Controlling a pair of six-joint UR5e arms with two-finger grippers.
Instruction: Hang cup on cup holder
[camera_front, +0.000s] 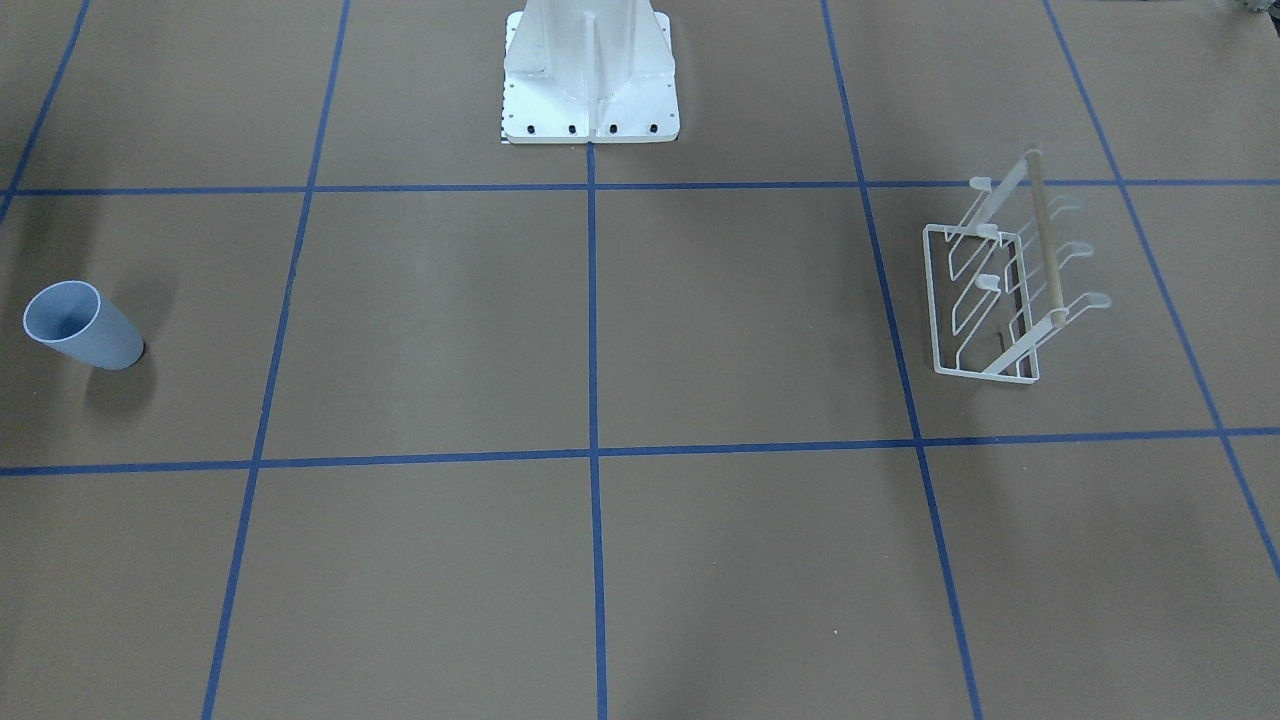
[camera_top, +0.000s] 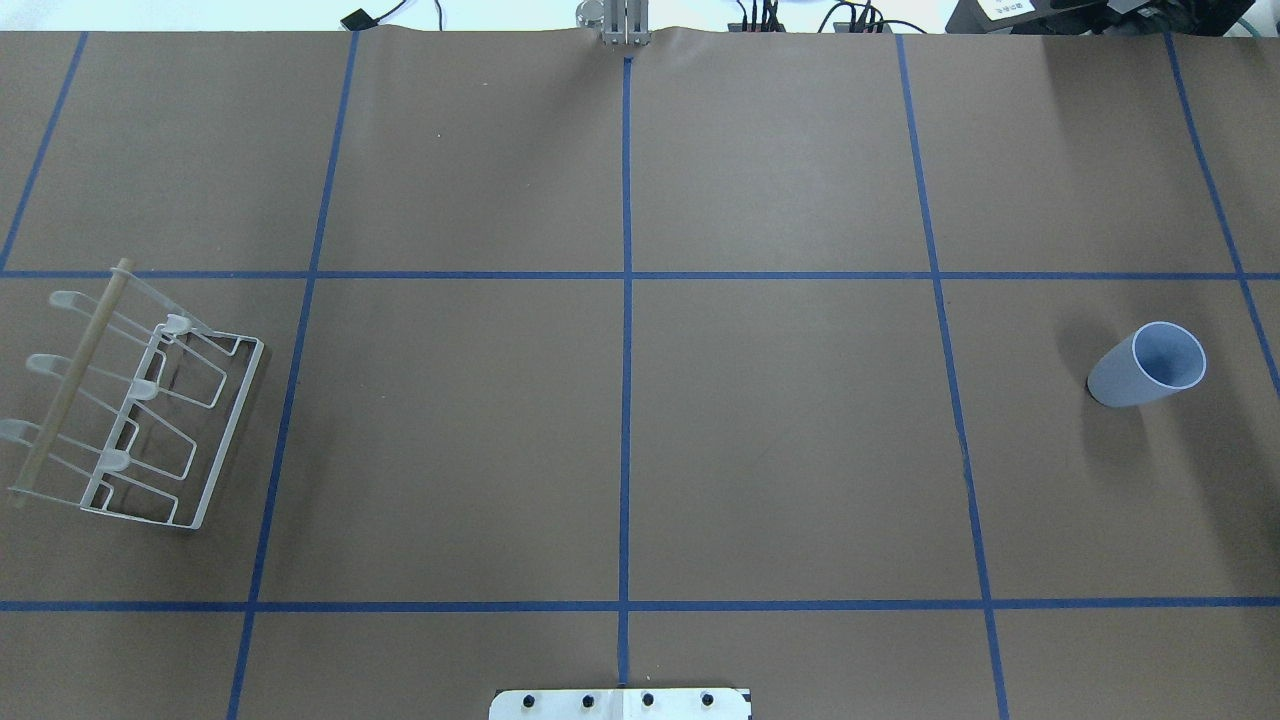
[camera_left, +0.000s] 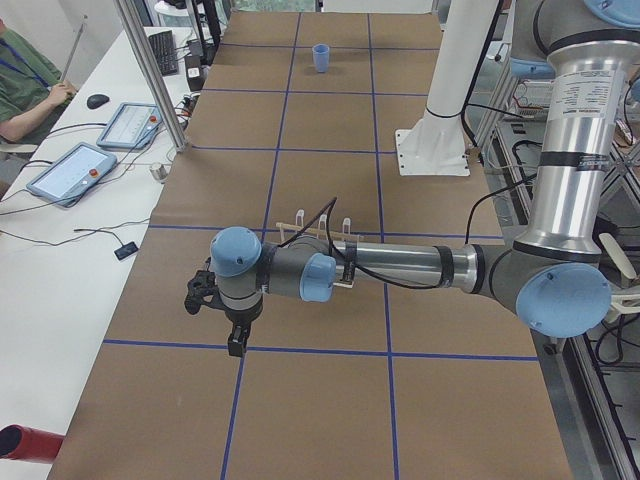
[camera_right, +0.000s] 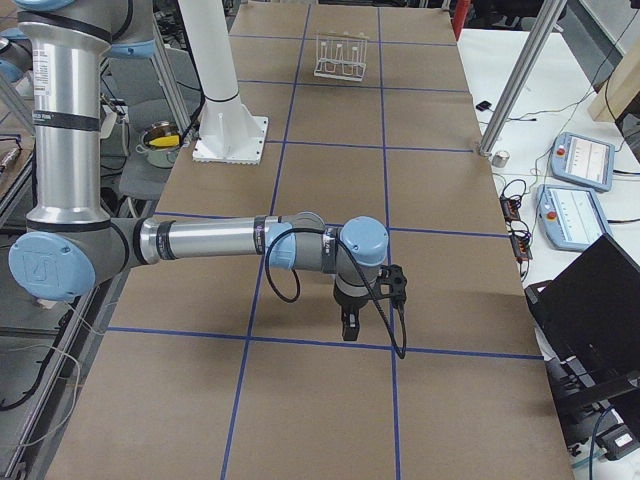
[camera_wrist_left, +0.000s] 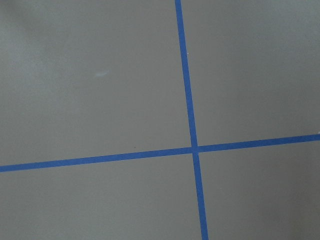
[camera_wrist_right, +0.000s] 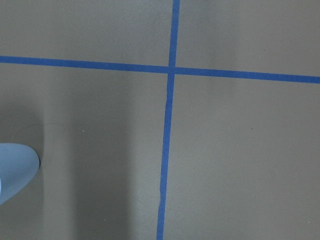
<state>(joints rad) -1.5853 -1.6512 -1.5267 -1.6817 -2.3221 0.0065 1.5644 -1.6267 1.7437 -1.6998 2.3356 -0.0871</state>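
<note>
The pale blue cup (camera_top: 1145, 365) stands upright, mouth up, on the robot's right side of the table; it also shows in the front view (camera_front: 80, 325), far off in the left side view (camera_left: 320, 57), and at the left edge of the right wrist view (camera_wrist_right: 15, 170). The white wire cup holder (camera_top: 130, 400) with its wooden bar stands on the robot's left side (camera_front: 985, 290), and far off in the right side view (camera_right: 342, 55). My left gripper (camera_left: 236, 342) hangs high over the table. My right gripper (camera_right: 348, 328) points down over the table. I cannot tell whether either is open or shut.
The white robot pedestal (camera_front: 590, 80) stands at the table's middle edge. Blue tape lines (camera_top: 627, 350) grid the brown table. Beyond the far edge are metal posts (camera_left: 150, 70), tablets (camera_left: 70, 170) and a seated operator (camera_left: 20, 90). A laptop (camera_right: 590, 300) sits off the table.
</note>
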